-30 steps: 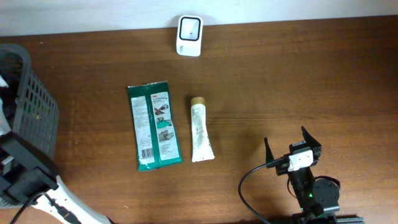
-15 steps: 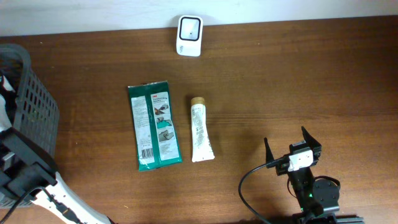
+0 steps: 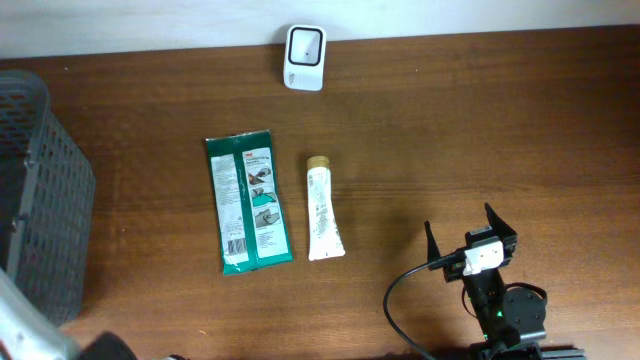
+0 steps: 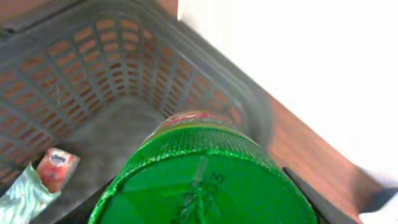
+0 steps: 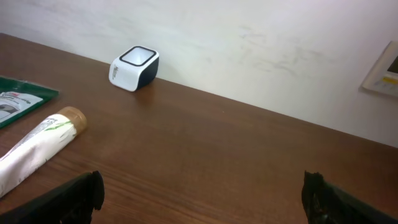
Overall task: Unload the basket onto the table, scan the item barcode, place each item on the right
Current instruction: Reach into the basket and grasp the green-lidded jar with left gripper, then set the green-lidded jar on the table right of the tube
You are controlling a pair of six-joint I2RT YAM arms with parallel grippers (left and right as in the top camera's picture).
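Green-capped container [image 4: 205, 180] sits clamped between the two fingers of my left gripper [image 4: 199, 202], over the inside of the grey basket [image 3: 40, 200] at the table's [image 3: 450, 130] left edge.

Against the overhead view of a second ago, the basket now shows more fully. The black links and white cable of my left arm that lay across its near corner now show only as a pale blur [image 3: 30, 335] in the bottom-left corner. Everything else holds its place. The green packet [image 3: 249, 203] and the white tube [image 3: 322, 208] lie side by side mid-table, apart from each other. The scanner [image 3: 304, 57] stands at the far edge. My right gripper [image 3: 458, 217] rests near the front edge, jaws spread wide and holding nothing.

The overhead camera does not show the container at all; only my left wrist camera does. There the ribbed cap fills the lower frame and hides the body below, apart from a red band just under the cap. The raised marking on the cap is unreadable. My finger edges are cut off at the bottom corners. A pale green pouch [image 4: 37, 183] with a reddish end lies on the basket floor, half out of frame.
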